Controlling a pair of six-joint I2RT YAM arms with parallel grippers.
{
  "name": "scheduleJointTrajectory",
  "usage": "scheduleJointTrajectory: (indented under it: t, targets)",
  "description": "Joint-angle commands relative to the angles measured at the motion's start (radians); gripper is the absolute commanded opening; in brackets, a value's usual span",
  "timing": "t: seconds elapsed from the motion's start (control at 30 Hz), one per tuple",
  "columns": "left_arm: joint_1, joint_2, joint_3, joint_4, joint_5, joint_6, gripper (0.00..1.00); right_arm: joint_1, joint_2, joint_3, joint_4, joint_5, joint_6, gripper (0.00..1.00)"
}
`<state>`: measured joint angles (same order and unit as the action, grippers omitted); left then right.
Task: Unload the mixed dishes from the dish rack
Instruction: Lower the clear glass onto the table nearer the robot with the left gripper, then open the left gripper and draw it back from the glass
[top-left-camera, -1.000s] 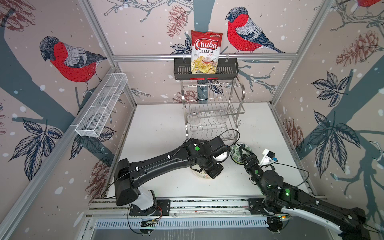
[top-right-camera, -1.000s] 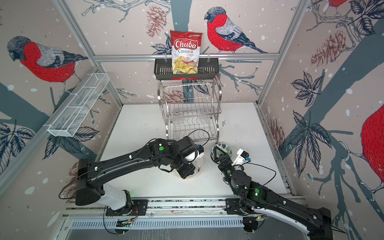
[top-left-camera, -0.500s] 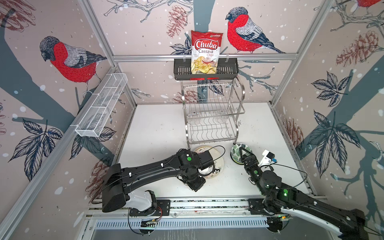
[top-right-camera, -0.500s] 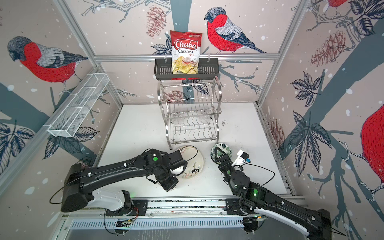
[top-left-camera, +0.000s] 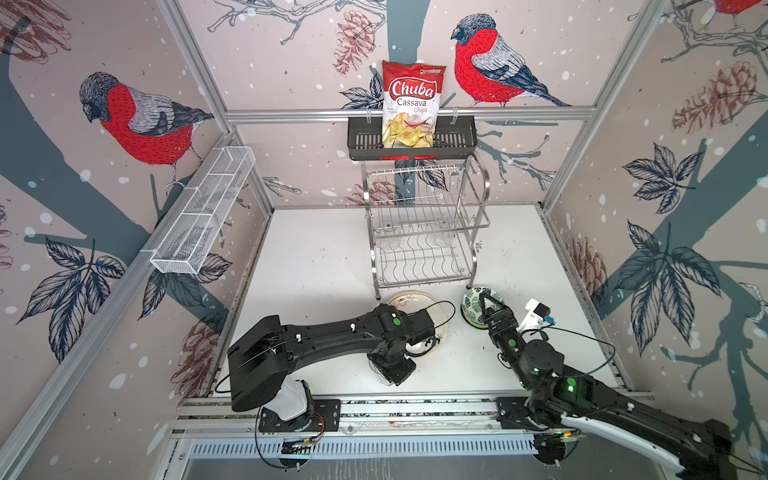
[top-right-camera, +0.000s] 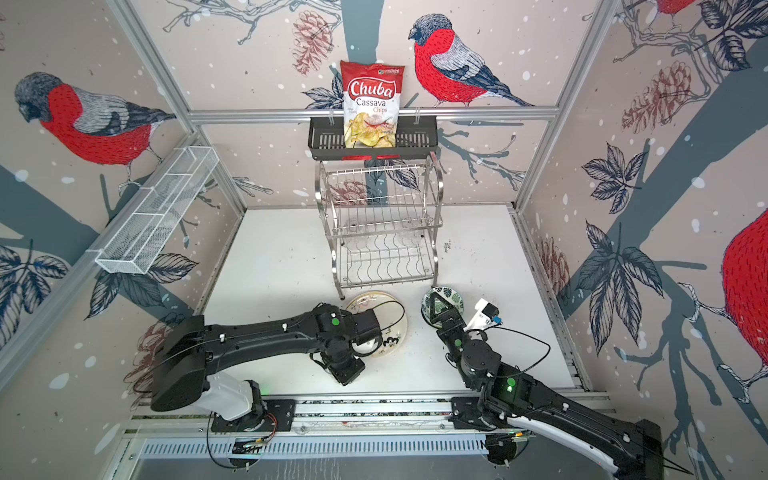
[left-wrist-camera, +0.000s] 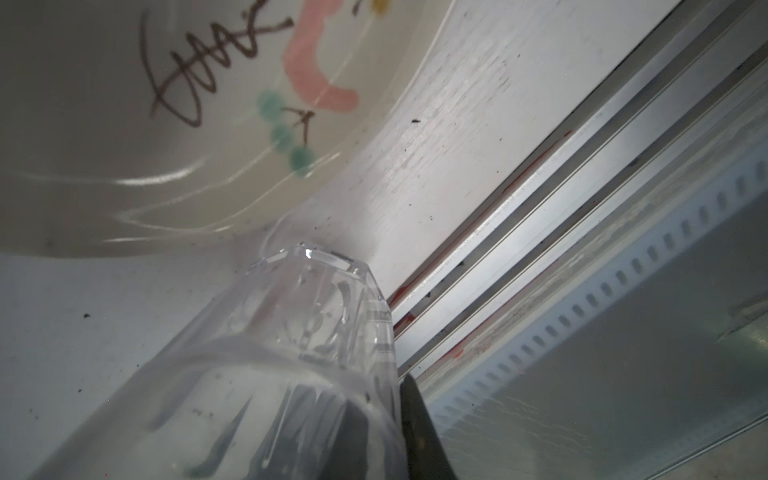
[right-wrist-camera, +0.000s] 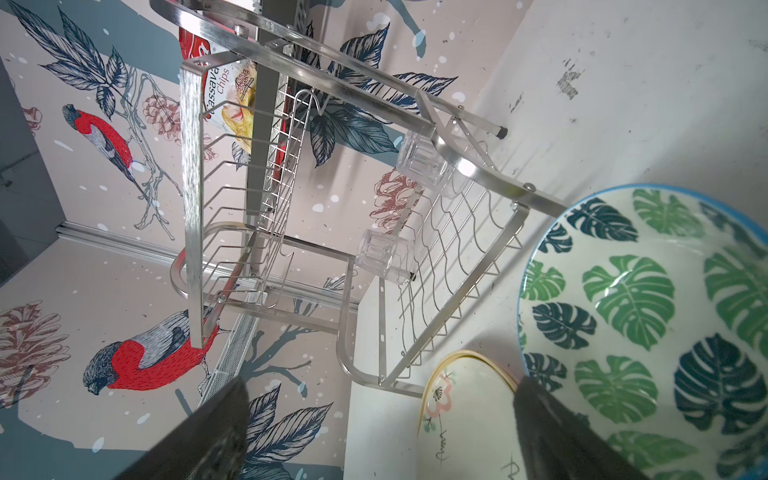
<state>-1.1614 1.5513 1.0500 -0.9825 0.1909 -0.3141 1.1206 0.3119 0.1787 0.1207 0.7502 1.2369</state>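
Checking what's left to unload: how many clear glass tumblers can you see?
3. One tumbler and a second tumbler sit apart in the dish rack. The third tumbler is held in the left gripper, beside the floral plate. The arms could hide more.

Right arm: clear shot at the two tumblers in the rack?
Probably yes: right gripper is open and empty, dish rack front faces it. The tumblers sit far back on the lower tier, so it must clear the green-leaf bowl first.
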Motion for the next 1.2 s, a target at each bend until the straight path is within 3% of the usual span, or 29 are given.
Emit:
scheduleJointTrajectory:
  t: [0.0,0.27,0.9,0.93,0.97,1.17]
  targets:
    - [-0.002,0.018,-0.008,0.022,-0.02,0.015,0.0,-0.005,-0.006,-0.001,0.002,0.0,0.007,0.99]
    - [-0.002,0.049,-0.027,0.062,-0.026,0.007,0.08,-0.022,-0.029,-0.007,-0.015,-0.004,0.01,0.99]
    - [-0.001,-0.044,0.071,0.027,0.006,-0.04,0.66,-0.039,-0.036,0.004,-0.058,-0.061,0.02,0.99]
    - [-0.001,-0.069,0.082,0.023,0.007,-0.052,0.73,-0.039,-0.036,0.008,-0.062,-0.066,0.017,0.99]
    - [-0.002,-0.09,0.091,0.02,0.007,-0.063,0.94,-0.039,-0.035,0.01,-0.064,-0.07,0.013,0.99]
    - [-0.001,-0.268,0.12,0.024,-0.013,-0.135,0.97,-0.039,0.005,0.024,-0.034,-0.108,0.003,0.99]
